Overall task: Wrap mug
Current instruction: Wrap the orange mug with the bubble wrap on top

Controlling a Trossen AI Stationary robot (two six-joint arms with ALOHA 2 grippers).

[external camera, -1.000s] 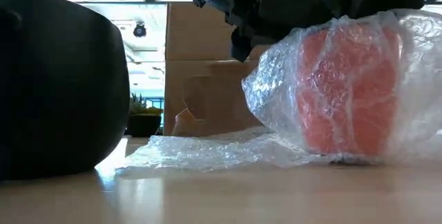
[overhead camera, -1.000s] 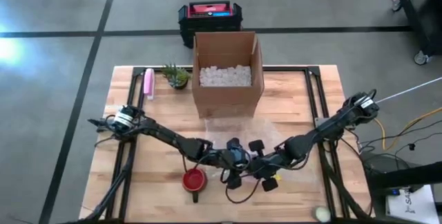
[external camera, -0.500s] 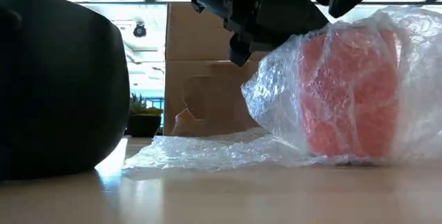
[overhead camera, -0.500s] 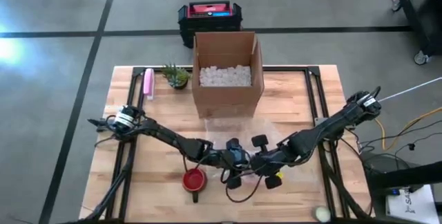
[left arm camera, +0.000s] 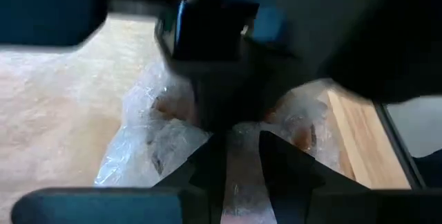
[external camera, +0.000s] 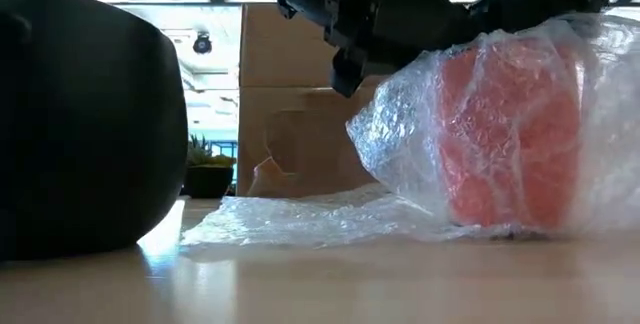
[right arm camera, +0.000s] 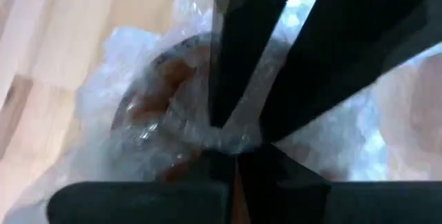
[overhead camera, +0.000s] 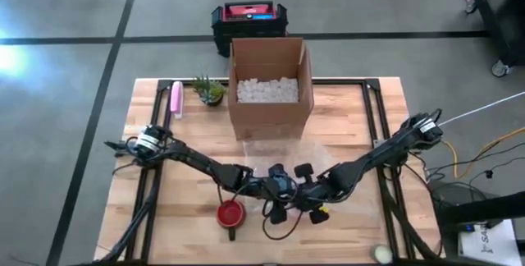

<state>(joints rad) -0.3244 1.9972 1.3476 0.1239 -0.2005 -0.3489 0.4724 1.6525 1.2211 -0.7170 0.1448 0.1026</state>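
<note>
Mug under bubble wrap, both grippers meeting above it

Mug (external camera: 500,134), red-orange, stands on the wooden worktop (overhead camera: 361,110) near its front edge, slightly right of centre, and is covered by a sheet of clear bubble wrap (external camera: 300,219) that bunches around it and trails left and far across the boards toward the cardboard box (overhead camera: 271,85). Left gripper (overhead camera: 275,190) reaches in from the left; in its wrist view its jaws stand close together with a narrow strip of wrap between them, pinching the film just beside the mug (left arm camera: 166,110). Right gripper (overhead camera: 310,194) comes in from the right and meets the left one directly over the bundle; in its wrist view its jaws converge on a gathered fold of bubble wrap (right arm camera: 138,113) and grip it above the mug (right arm camera: 162,86). In the low view both grippers appear as dark shapes pressing on the top of the wrapped mug. Second red mug (overhead camera: 230,214), unwrapped, sits on the worktop to the left of the grippers and nearer the front edge. Cardboard box, open and filled with white packing pieces (overhead camera: 267,90), stands at the far centre; a small potted plant (overhead camera: 209,90) and a pink object (overhead camera: 175,99) lie to its left
</note>
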